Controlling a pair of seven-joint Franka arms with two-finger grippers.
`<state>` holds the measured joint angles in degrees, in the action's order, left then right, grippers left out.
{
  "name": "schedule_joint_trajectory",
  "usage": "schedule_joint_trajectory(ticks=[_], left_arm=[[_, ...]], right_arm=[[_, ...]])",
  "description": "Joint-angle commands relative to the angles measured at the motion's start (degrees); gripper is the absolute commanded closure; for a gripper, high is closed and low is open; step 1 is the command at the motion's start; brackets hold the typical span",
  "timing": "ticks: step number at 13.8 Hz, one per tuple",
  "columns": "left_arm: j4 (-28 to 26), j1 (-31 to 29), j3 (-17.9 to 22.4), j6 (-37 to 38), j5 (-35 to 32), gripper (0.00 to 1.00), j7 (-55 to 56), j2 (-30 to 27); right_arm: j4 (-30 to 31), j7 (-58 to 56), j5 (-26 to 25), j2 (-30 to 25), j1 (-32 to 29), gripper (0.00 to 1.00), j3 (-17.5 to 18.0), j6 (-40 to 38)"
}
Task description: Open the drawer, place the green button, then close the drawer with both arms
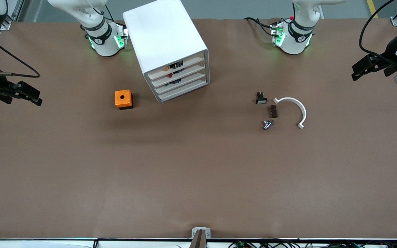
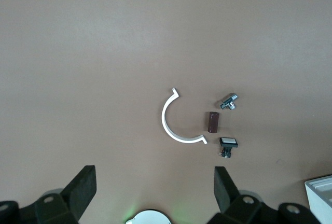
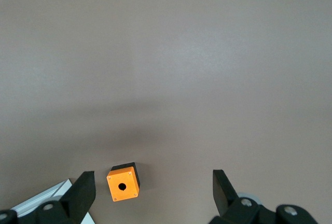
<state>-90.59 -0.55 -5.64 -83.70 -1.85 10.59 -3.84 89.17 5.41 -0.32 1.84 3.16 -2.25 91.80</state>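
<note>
**Both hands parked wide, drawer shut: the risks are the wrong front and the wrong part**

The left hand [image 1: 365,67] hangs over its own end of the table [image 1: 198,179], and in its wrist view its fingers [image 2: 83,190] are spread with nothing between them. The right hand [image 1: 33,94] hangs over the other end, also spread and empty. Neither is touching anything.

The drawer [image 1: 188,82], third front down in the white cabinet [image 1: 164,31], is pushed in flush and lies well apart from both hands. The orange cube [image 1: 123,99] sits between the right hand and the cabinet.

I cannot pick out the green-capped button. The small parts between the left hand and the cabinet are a black switch [image 1: 261,99], a brown block [image 1: 273,111], a metal part [image 1: 267,124] and a white arc [image 1: 293,110]. Something dark shows through the drawer's slot, but it is too small to name.

Likely trouble from here:
- The four fronts look alike and sit close together, so a hand that arrives slightly high or low would hook a neighbouring one.
- The cabinet stands free and is angled, so a pull without the other hand bracing it could drag it across the table.
- The small parts lie close together, so the left hand could pinch the switch by mistake or knock the neighbouring parts.
</note>
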Motion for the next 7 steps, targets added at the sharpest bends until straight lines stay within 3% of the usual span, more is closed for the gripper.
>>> schedule_joint_trajectory(ticks=[1,7], left_arm=[[1.4,-0.4,-0.2,0.1,0.1,0.00,-0.8,0.9],[1.3,0.0,-0.2,0.3,0.7,0.00,-1.1,0.9]], right_arm=[[0.0,1.0,0.0,-0.6,-1.1,0.00,1.1,-0.5],[0.0,1.0,0.0,-0.7,-1.0,0.00,1.2,-0.5]])
